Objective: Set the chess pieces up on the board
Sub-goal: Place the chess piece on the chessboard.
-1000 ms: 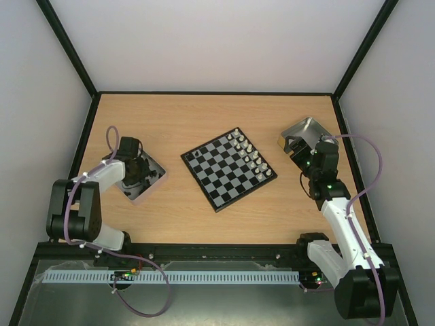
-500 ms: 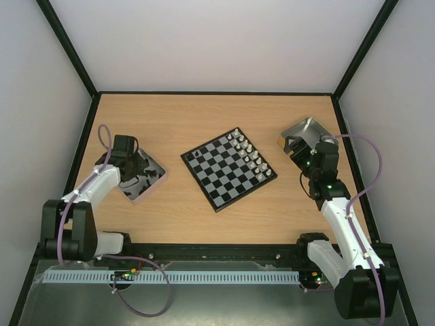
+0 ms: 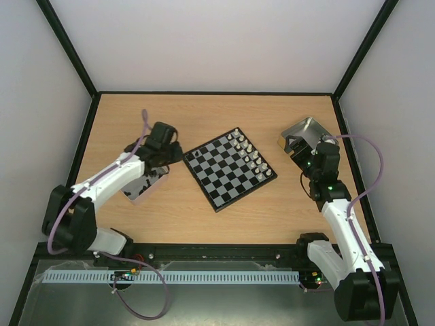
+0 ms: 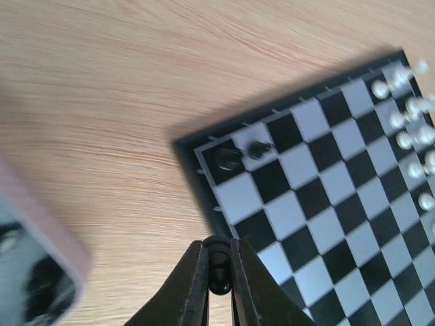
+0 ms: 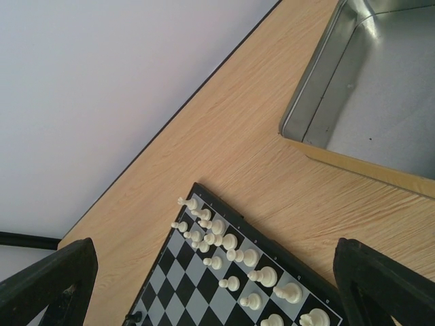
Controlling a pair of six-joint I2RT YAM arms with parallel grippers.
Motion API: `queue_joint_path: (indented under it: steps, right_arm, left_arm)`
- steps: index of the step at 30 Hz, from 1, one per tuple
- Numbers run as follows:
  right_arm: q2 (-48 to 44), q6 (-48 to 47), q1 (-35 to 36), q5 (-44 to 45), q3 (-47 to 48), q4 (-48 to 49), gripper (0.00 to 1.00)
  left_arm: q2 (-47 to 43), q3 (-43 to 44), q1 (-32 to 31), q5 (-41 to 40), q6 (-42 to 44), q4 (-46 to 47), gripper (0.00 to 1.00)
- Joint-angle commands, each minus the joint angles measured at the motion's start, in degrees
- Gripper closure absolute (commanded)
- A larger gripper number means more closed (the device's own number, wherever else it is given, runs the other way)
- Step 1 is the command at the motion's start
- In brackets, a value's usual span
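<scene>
The board (image 3: 228, 173) lies tilted in the middle of the table. Silvery-white pieces (image 3: 248, 153) fill two rows along its right side, also seen in the right wrist view (image 5: 231, 255). Two black pieces (image 4: 228, 157) stand at its left corner. My left gripper (image 3: 178, 157) hovers just off that corner, over the board's rim (image 4: 204, 197). It is shut on a small black piece (image 4: 219, 268). My right gripper (image 3: 299, 146) is open and empty beside the right tin, its fingers (image 5: 47, 285) spread wide.
A metal tin (image 3: 139, 187) left of the board holds blurred black pieces (image 4: 41, 278) and is partly hidden by my left arm. A second tin (image 3: 309, 129) at the right looks empty inside (image 5: 380, 88). A black frame edges the table.
My left gripper has swung from over the left tin to the right, to the board's left corner, carrying a black piece. The right arm has not moved.
</scene>
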Motion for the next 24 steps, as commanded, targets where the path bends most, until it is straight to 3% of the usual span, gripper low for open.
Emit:
queue_joint_path:
  steps: [1, 8, 24]
  right_arm:
    - [-1.3, 0.0, -0.1, 0.7, -0.1, 0.9, 0.06]
    - [-1.7, -0.3, -0.1, 1.1, -0.2, 0.5, 0.06]
    - [-1.1, -0.1, -0.1, 1.0, -0.2, 0.7, 0.06]
  left_arm:
    - [6.0, 5.2, -6.9, -4.6, -0.2, -3.0, 0.89]
    - [16.9, 13.5, -13.0, -9.3, 2.9, -6.8, 0.90]
    - [31.6, 22.8, -14.4, -9.7, 5.7, -7.1, 0.89]
